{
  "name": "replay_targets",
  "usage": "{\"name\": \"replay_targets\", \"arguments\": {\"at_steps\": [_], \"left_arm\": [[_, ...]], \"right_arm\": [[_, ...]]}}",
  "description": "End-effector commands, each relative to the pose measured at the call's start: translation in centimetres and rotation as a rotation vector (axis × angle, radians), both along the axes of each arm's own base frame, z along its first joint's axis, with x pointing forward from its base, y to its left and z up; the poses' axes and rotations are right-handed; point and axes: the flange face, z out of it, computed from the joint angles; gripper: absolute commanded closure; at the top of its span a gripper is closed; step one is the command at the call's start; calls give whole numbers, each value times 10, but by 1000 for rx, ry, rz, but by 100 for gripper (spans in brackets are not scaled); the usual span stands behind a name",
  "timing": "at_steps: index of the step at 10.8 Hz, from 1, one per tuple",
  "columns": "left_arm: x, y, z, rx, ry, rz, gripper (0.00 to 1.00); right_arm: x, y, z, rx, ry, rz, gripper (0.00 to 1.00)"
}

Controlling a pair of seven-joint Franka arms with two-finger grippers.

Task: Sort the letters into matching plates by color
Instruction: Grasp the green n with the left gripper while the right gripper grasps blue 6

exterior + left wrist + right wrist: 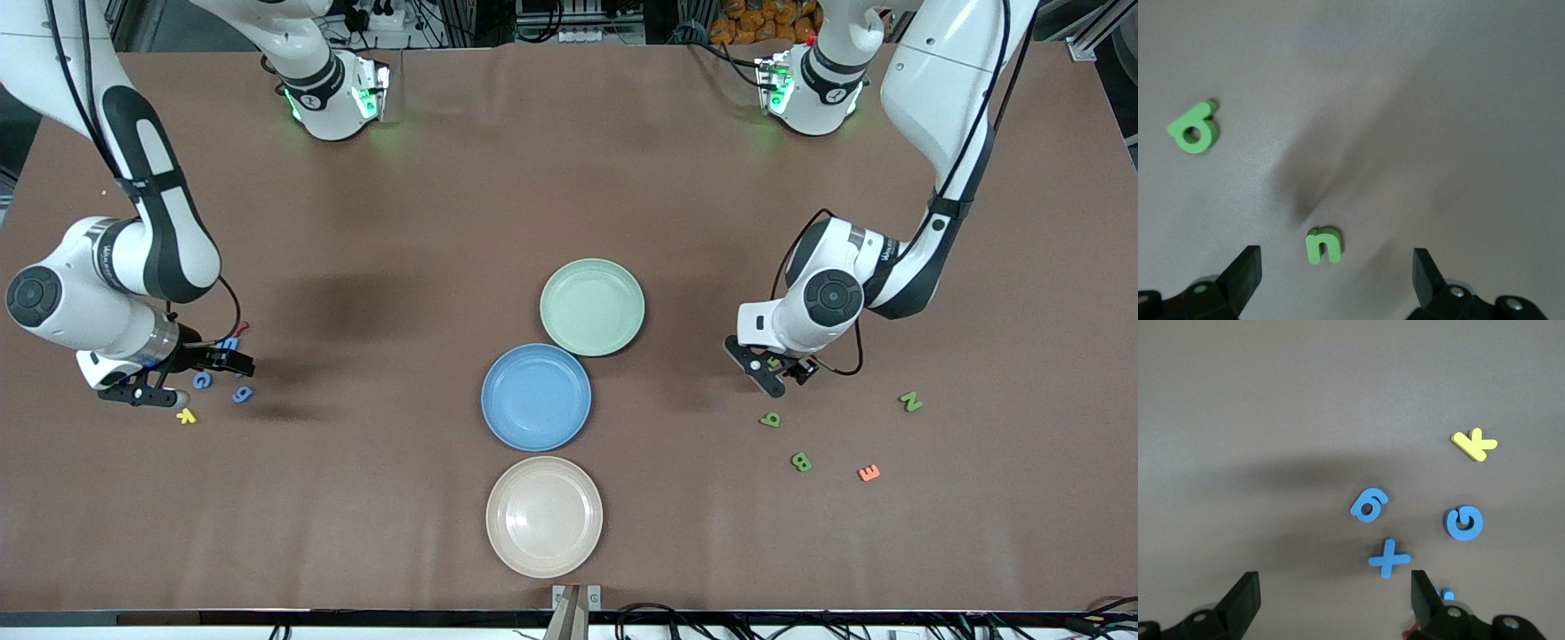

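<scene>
Left pincer [1335,267] spread, low over a green n [1323,245]; right pincer [1335,587] likewise spread above a blue plus [1389,558] (all three plates [591,307] bare).

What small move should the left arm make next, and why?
Probably lower the left pincer straight onto the small green n and close. The n lies flat on the table between the open fingers, nothing is held, and the mint green plate holds nothing yet. The right pincer hovers open over the blue plus.
</scene>
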Motion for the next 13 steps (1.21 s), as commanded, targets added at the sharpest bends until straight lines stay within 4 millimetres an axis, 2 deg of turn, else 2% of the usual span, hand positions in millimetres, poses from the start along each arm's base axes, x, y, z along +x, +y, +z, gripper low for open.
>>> {"name": "replay_targets", "arguments": {"at_steps": [1, 3, 5, 7, 11, 13], "left_arm": [[6, 12, -13, 1, -10, -20, 0], [5, 20, -19, -7, -22, -13, 0], [4, 23, -22, -17, -36, -11, 0], [-5, 28, -30, -40, -65, -9, 0], [-8, 31, -33, -43, -65, -18, 0], [-7, 39, -32, -42, -64, -14, 0]], "right_arm": [[16, -11, -30, 1, -37, 9, 0], [18, -11, -49, -7, -59, 9, 0], [16, -12, -59, -8, -51, 9, 0], [15, -11, -70, -11, -55, 11, 0], [13, -11, -79, -27, -51, 32, 0], [12, -12, -83, -29, -54, 30, 3]]}}
